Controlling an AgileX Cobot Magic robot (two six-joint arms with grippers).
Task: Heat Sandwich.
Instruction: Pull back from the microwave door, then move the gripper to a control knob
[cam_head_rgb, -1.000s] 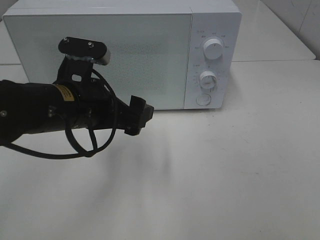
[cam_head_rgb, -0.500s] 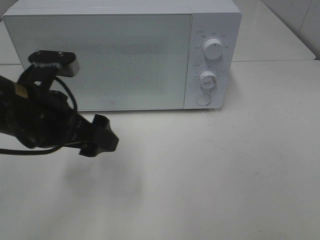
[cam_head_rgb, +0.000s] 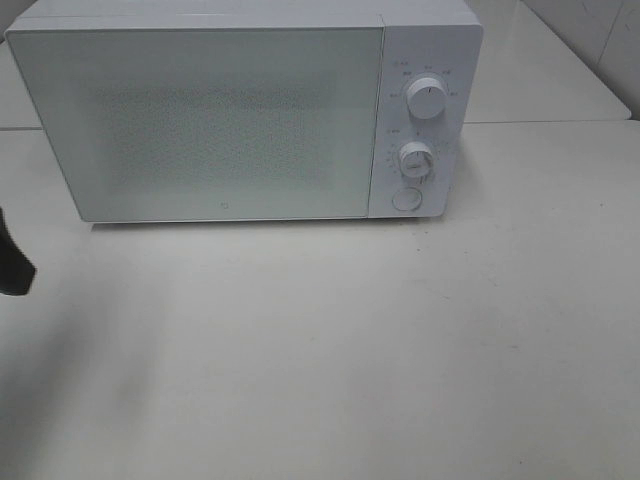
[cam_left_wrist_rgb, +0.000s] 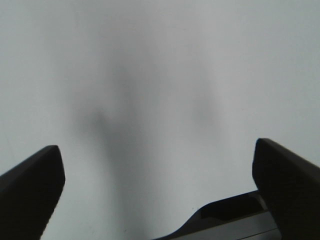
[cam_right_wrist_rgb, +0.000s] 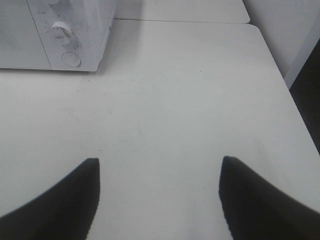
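Looking for the sandwich, I find it in none of my views: the surface (cam_head_rgb: 420, 360) in front of the microwave (cam_head_rgb: 200, 60) carries no plate or bread, and the door (cam_head_rgb: 210, 125) is shut and frosted, so I cannot tell whether the sandwich sits inside. That is the main risk, as I judge it. If I turn the upper knob (cam_head_rgb: 427, 99) or the lower knob (cam_head_rgb: 416, 158) on the right-hand panel assuming the oven is loaded, I could run it empty. If I press the round button (cam_head_rgb: 405, 199) beneath them, I may open it at the wrong time. Contact is a second worry: my tips look broad against those small knobs, so an off-centre approach could slip or shove the microwave toward the far side. My left pincer (cam_left_wrist_rgb: 155, 150) hangs over bare surface, jaws spread wide with nothing between them; only a dark scrap of it shows at the left edge of the high view. My right pincer (cam_right_wrist_rgb: 159, 160) hovers over the right of the surface, outside the high view and well apart from the panel, jaws parted and empty.
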